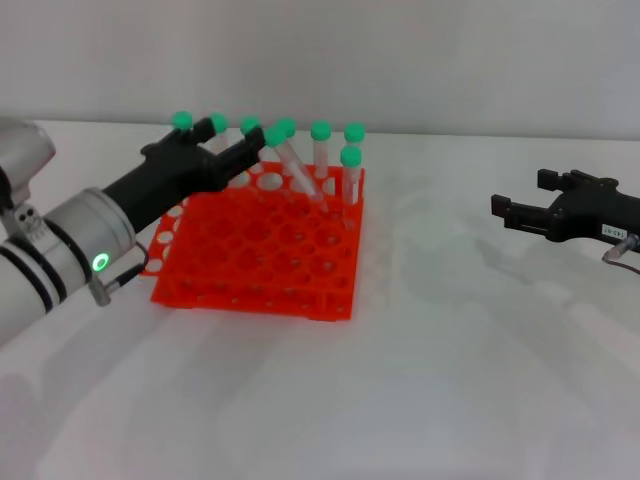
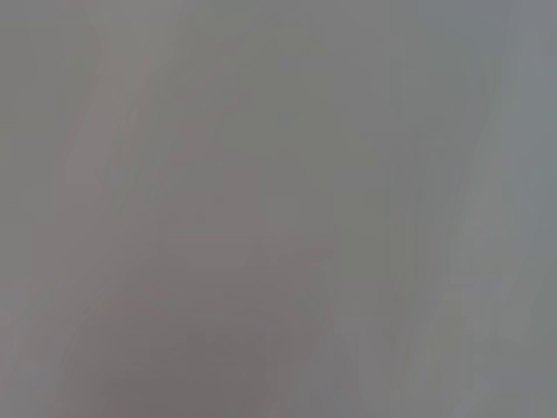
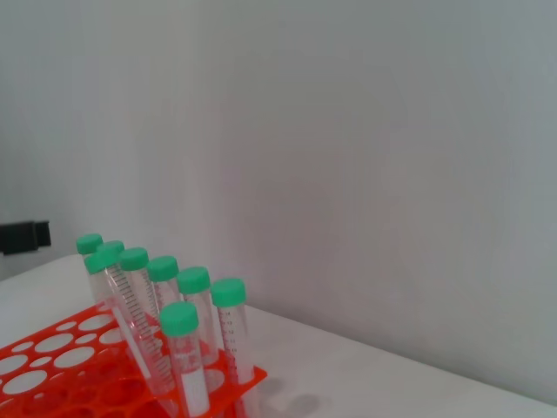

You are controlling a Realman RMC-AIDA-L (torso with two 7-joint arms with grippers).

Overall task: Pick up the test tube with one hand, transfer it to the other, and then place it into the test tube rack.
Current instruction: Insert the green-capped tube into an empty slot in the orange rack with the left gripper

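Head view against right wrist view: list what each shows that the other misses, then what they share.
Only the head view shows the whole left hand over the test tube rack, open near the tilted test tube's cap, and the right hand off to the right above the table. Only the right wrist view shows the tube's printed scale. Both show the rack and the standing capped tubes.

Capped tubes [image 1: 321, 150] crowd the upper edge of the test tube rack [image 1: 260, 250] at upper left; the table [image 1: 450, 350] stays open at centre and bottom.
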